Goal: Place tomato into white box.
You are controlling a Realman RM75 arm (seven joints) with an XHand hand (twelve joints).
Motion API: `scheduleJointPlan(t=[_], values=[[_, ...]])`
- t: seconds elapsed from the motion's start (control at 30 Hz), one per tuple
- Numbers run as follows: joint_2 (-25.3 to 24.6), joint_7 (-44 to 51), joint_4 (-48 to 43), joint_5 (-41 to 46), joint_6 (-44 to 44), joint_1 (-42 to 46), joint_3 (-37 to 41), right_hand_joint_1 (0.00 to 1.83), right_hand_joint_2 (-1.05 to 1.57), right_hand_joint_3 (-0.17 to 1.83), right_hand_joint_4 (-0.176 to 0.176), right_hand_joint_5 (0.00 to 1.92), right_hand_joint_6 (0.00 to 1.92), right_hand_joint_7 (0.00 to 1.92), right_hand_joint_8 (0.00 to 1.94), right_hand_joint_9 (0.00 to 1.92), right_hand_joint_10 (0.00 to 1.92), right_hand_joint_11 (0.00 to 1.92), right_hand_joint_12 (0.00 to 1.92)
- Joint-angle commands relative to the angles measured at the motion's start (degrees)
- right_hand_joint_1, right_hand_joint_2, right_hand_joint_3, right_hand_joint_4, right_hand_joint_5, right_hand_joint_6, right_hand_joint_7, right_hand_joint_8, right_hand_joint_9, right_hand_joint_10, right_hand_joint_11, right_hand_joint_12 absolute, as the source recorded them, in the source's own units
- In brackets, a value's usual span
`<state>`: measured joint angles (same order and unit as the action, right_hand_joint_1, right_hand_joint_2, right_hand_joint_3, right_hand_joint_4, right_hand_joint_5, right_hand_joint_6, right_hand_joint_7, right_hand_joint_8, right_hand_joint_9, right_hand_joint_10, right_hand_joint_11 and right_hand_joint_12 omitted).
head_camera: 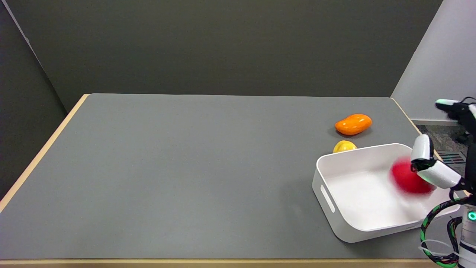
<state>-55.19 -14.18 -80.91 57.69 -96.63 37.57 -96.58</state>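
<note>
The red tomato [407, 176] is a motion-blurred shape inside the white box [336, 227], near the box's right wall and free of my fingers. My right hand [444, 145] hangs above the box's right side at the picture's edge, open, with its fingers spread wide apart and nothing between them. One white finger [433, 169] crosses in front of the tomato's right part. The white box stands on the grey table at the lower right, with a slot handle on its left wall.
An orange fruit [353, 124] lies on the table beyond the box. A yellow fruit [344, 146] sits just behind the box's far rim, partly hidden by it. The table's right edge [403, 109] runs close to the box.
</note>
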Motion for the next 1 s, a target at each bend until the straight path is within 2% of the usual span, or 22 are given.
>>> scheduleJointPlan(t=[0.03, 0.13, 0.23, 0.3, 0.57, 0.63, 0.73, 0.8, 0.87, 1.0], values=[[0.51, -0.59, 3.16, 1.45, -6.53, -0.94, -3.64, 0.35, 0.57, 0.87, 0.149, 0.33, 0.67, 0.38, 0.41, 0.21, 0.72, 0.02, 1.15], [0.51, -0.73, 3.08, 1.45, -6.77, -0.94, -3.64, 0.29, 0.50, 0.93, 0.142, 0.24, 0.57, 0.22, 0.38, 0.07, 0.61, 0.00, 1.02], [0.67, -0.73, 3.08, 1.45, -6.83, -1.19, -3.72, 0.28, 0.49, 0.91, 0.139, 0.22, 0.52, 0.15, 0.32, 0.02, 0.54, 0.00, 0.94], [0.87, -0.73, 3.07, 1.45, -6.43, -1.55, -3.72, 0.30, 0.53, 0.82, 0.136, 0.23, 0.44, 0.15, 0.25, 0.00, 0.51, 0.00, 0.88], [4.93, -3.05, -0.26, -3.33, -1.54, -6.63, -4.11, 0.29, 0.52, 0.84, 0.130, 0.21, 0.43, 0.15, 0.23, 0.01, 0.50, 0.00, 0.87], [6.50, -3.01, -2.35, -4.44, 1.58, -8.12, -3.87, 0.28, 0.54, 0.83, 0.125, 0.21, 0.42, 0.16, 0.25, 0.02, 0.52, 0.00, 0.90], [9.05, -2.01, -5.99, -5.58, 10.00, -11.05, -3.26, 0.26, 0.54, 0.84, 0.120, 0.21, 0.42, 0.17, 0.26, 0.02, 0.53, 0.00, 0.92], [9.99, -0.87, -8.38, -5.58, 17.86, -13.23, -2.11, 0.21, 0.52, 0.91, 0.114, 0.19, 0.48, 0.16, 0.31, 0.03, 0.54, 0.00, 0.92], [10.35, 0.68, -10.18, -5.31, 24.81, -15.56, -0.82, 0.22, 0.57, 0.82, 0.112, 0.22, 0.42, 0.18, 0.26, 0.03, 0.54, 0.00, 0.90], [10.00, 4.44, -13.17, -5.18, 37.28, -21.71, 0.17, 0.19, 0.58, 0.81, 0.110, 0.22, 0.41, 0.18, 0.24, 0.00, 0.52, 0.00, 0.78]])
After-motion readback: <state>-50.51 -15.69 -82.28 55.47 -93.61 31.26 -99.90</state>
